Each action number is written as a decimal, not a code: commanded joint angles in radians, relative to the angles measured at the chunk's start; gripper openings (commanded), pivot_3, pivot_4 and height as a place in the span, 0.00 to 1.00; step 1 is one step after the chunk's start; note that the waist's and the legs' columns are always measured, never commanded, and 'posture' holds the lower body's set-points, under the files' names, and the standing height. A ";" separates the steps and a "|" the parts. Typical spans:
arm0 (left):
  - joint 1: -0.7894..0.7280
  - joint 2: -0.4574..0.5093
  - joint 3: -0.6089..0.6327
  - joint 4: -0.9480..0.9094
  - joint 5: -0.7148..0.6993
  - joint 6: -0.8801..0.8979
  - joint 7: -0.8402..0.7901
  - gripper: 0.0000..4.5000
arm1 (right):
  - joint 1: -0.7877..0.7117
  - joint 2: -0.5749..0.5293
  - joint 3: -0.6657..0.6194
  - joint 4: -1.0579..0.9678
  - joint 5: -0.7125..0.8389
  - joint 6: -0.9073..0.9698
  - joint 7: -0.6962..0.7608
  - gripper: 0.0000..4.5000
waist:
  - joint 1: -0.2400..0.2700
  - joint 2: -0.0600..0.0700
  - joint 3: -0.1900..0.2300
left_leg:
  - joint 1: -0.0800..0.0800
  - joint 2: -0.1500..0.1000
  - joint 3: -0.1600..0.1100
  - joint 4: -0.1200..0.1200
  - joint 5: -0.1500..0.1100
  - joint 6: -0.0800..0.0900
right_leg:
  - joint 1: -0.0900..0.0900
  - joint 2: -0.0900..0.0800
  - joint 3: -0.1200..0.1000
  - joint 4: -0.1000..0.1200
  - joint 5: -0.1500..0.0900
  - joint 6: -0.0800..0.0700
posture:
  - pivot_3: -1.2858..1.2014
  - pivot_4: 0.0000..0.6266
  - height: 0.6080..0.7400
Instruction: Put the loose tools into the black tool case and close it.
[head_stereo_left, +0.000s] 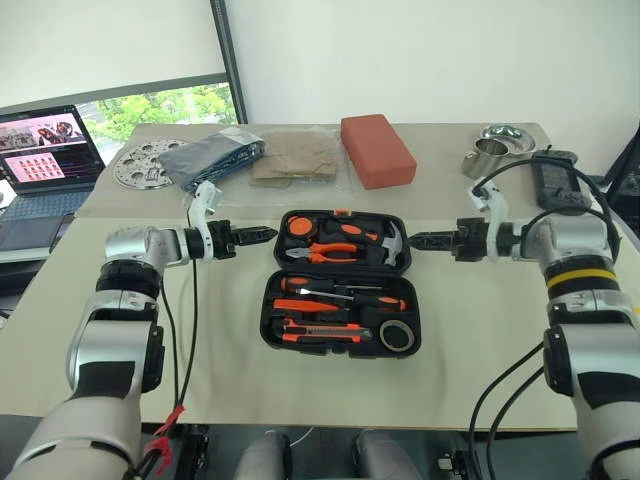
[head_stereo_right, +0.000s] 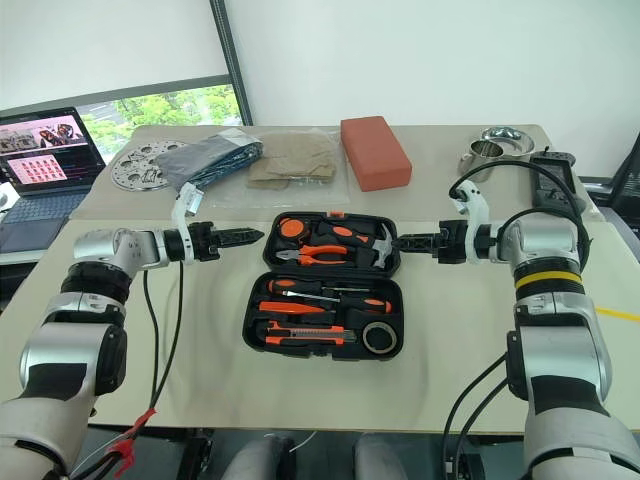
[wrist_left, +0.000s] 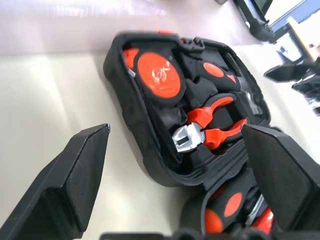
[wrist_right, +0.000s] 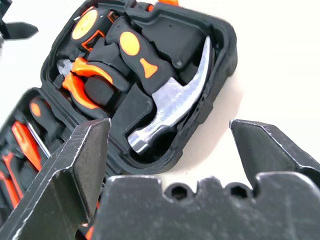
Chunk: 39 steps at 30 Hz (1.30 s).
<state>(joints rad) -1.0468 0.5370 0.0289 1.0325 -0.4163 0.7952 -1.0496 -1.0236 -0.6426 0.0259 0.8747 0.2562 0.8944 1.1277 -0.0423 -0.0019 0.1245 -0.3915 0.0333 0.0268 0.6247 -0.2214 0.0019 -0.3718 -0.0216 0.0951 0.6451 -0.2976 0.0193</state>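
Left gripper (head_stereo_left: 268, 235) and right gripper (head_stereo_left: 418, 240) released, empty, flanked far half of black tool case (head_stereo_left: 340, 283) either side, likely poised to fold it shut. Case lay open mid-counter (head_stereo_left: 480, 330); screwdrivers (head_stereo_left: 340, 297), utility knife (head_stereo_left: 315, 333), tape roll (head_stereo_left: 397, 335) already seated in near half. No legible writing.

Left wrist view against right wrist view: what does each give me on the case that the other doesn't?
The left wrist view gives a closer look at the round orange disc and the steel nose of the orange-handled pliers, between the spread fingers of the left gripper. The right wrist view gives a closer look at the hammer with its steel head, seated in a moulded slot by the case wall, between the right gripper fingers, also spread. Both show the black tool case lying open on the table, tools in their slots.
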 joint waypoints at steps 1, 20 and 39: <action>-0.091 -0.005 0.048 0.128 0.017 0.030 -0.018 1.00 | -0.058 0.016 -0.010 0.096 -0.008 0.009 0.010 0.98 | -0.001 0.000 0.000 | 0.000 0.000 0.000 0.000 0.000 0.000 | 0.000 0.000 0.000 0.000 0.000 0.000 | 0.52 0.24 1.00; -0.159 -0.052 0.131 0.248 0.103 0.039 -0.048 1.00 | -0.123 0.073 -0.037 0.265 -0.069 -0.092 0.010 0.01 | -0.006 0.000 0.000 | 0.000 0.000 0.000 0.000 0.000 0.000 | -0.001 0.000 0.000 0.002 0.000 0.000 | 0.52 0.24 1.00; -0.126 -0.090 0.156 0.270 0.168 0.039 -0.005 0.26 | -0.092 0.068 -0.055 0.221 -0.061 -0.138 0.053 0.00 | -0.006 0.000 0.000 | -0.001 -0.001 0.000 0.000 0.000 0.000 | -0.001 0.000 0.000 0.002 0.000 0.000 | 0.52 0.24 1.00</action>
<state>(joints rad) -1.1659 0.4572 0.1678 1.3061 -0.2360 0.8410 -1.0379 -1.0987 -0.5671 -0.0054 1.1498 0.1772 0.7896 1.1492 -0.0487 -0.0018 0.1245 -0.3922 0.0327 0.0264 0.6246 -0.2214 0.0016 -0.3727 -0.0220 0.0951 0.6473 -0.2977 0.0196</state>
